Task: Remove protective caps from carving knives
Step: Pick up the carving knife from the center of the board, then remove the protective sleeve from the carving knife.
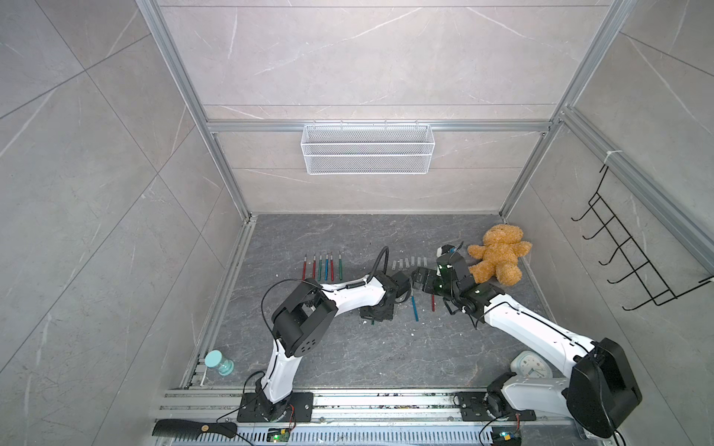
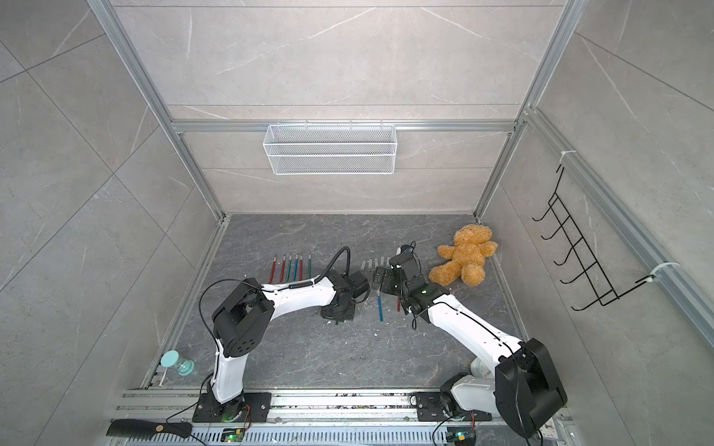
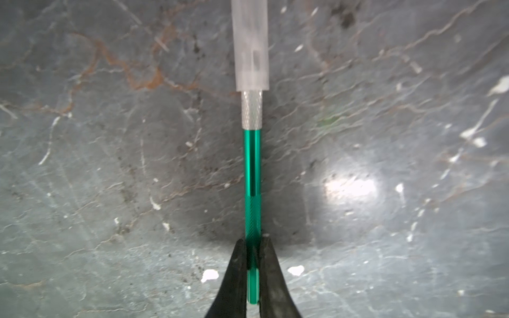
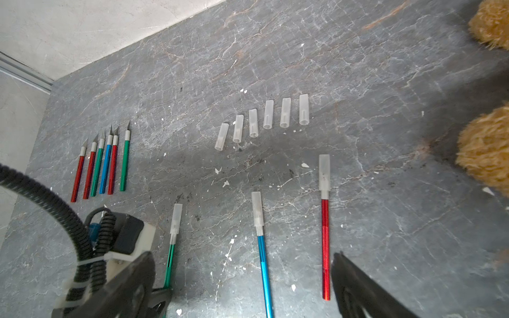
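The left gripper [image 3: 253,246] is clenched on the rear end of the green knife [image 3: 252,170], which lies flat on the dark table [image 3: 110,165]. Its protective cap [image 3: 250,46] is seated over the blade, down to the knurled collar [image 3: 251,110]. The right gripper [image 4: 243,253] is spread wide and holds nothing. It hangs above the three capped knives, with the blue knife [image 4: 264,269] and the red knife [image 4: 325,242] lying beside the green one. Six loose caps [image 4: 268,114] are laid in a row beyond them. Six bared knives [image 4: 106,165] are grouped well apart to one side.

The knife is judged light, thin and stiff. Its smooth handle is likely to slip or roll, so the hold is best placed on the textured portion. The cap is judged light, thin-walled and slightly yielding. It should be taken across its middle with moderate pressure and drawn straight along the knife's axis, since a sharp blade lies beneath.
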You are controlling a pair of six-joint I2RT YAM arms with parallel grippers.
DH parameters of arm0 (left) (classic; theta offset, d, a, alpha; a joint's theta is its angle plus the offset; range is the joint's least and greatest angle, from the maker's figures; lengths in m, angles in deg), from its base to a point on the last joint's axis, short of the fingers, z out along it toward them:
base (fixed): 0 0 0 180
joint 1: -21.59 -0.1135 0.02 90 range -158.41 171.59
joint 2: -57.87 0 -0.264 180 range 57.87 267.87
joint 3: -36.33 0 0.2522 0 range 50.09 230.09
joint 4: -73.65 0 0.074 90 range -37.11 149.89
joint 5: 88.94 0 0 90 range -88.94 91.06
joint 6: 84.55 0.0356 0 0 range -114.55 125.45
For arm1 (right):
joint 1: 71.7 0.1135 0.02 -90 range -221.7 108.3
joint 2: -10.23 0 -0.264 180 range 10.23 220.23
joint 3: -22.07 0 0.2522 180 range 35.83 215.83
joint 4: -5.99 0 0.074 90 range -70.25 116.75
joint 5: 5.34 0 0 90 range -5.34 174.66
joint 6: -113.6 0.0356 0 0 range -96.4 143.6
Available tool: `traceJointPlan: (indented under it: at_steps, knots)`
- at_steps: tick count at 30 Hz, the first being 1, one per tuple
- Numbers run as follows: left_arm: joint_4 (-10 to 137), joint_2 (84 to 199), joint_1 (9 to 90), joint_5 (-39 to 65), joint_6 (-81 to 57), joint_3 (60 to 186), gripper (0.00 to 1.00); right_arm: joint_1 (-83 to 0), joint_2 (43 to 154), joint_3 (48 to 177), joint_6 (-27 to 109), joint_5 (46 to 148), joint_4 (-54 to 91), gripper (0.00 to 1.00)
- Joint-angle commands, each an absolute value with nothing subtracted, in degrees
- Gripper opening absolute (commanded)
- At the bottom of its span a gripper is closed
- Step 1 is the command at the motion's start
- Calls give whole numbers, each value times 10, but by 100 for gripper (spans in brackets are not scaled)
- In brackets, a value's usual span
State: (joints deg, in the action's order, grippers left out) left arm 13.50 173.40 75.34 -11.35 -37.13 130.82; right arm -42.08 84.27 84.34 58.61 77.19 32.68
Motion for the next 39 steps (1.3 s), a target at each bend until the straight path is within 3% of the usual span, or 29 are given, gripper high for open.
traceJointPlan:
  at_steps: [1, 11, 22, 39]
  knots:
    - [129, 1695, 756, -127, -348, 1288, 0, -418, 855, 844, 593, 781, 317, 100]
    - [202, 1609, 756, -86, -310, 1218, 0, -418, 879, 870, 594, 849, 327, 98]
    - [311, 1511, 756, 4, -264, 1122, 0, -418, 934, 905, 658, 966, 324, 87]
    - [359, 1482, 756, 34, -261, 1095, 0, -399, 1012, 886, 713, 1073, 201, 53]
